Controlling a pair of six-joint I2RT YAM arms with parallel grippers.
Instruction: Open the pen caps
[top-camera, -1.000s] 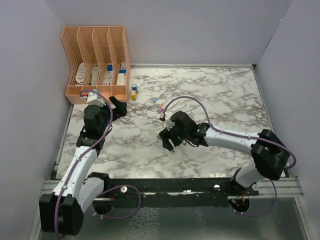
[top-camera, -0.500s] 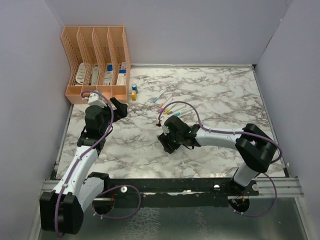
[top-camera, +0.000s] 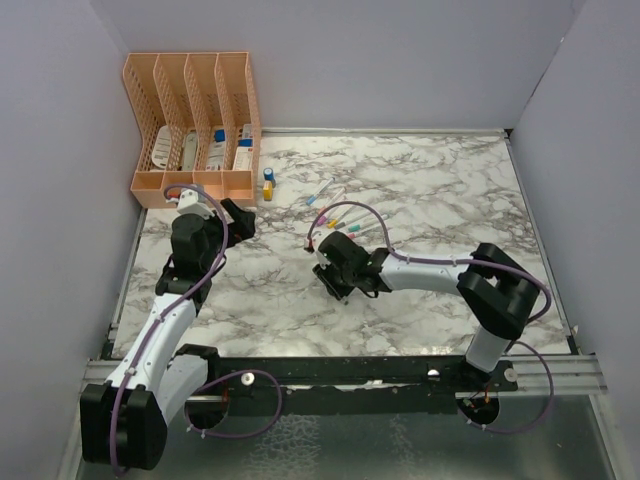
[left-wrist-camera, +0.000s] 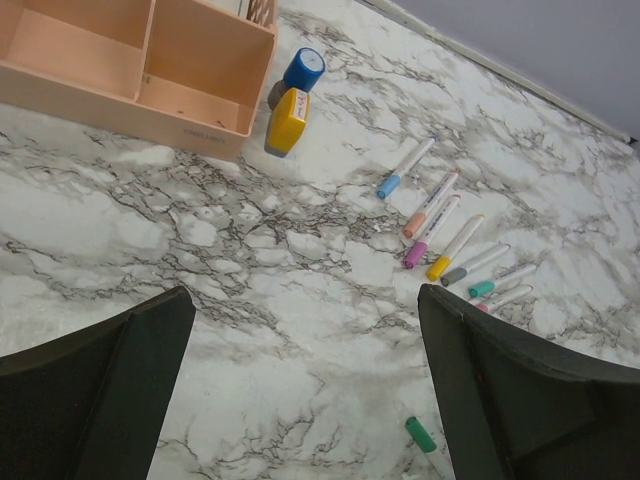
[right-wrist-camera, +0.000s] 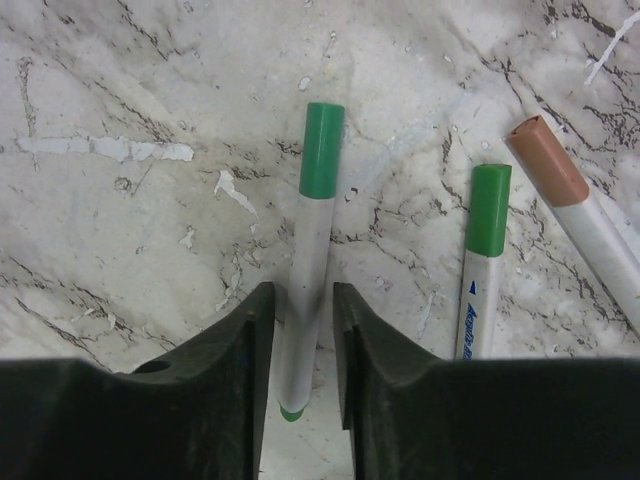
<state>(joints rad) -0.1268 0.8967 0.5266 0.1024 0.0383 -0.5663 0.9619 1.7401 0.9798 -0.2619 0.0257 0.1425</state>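
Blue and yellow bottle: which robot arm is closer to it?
Left. The left gripper sits close, near-left of the bottle; the right gripper is farther off, over a green-capped pen.

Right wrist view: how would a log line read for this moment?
right gripper: straddling white barrel, contact unclear | green cap: on pen | left gripper: open, empty

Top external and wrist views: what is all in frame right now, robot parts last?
Organiser: one, orange, far-left, packets inside.
Bottle: blue-and-yellow, count unclear, beside organiser.
Fanned pens: at least six, white; blue, orange, pink, yellow, grey, teal caps; mid-table.
Near pens: three, white; two green caps, one brown; under right wrist.
Table: one, marble.
Left gripper: black, open, hovering.
Right gripper: black, straddling one green-capped pen.
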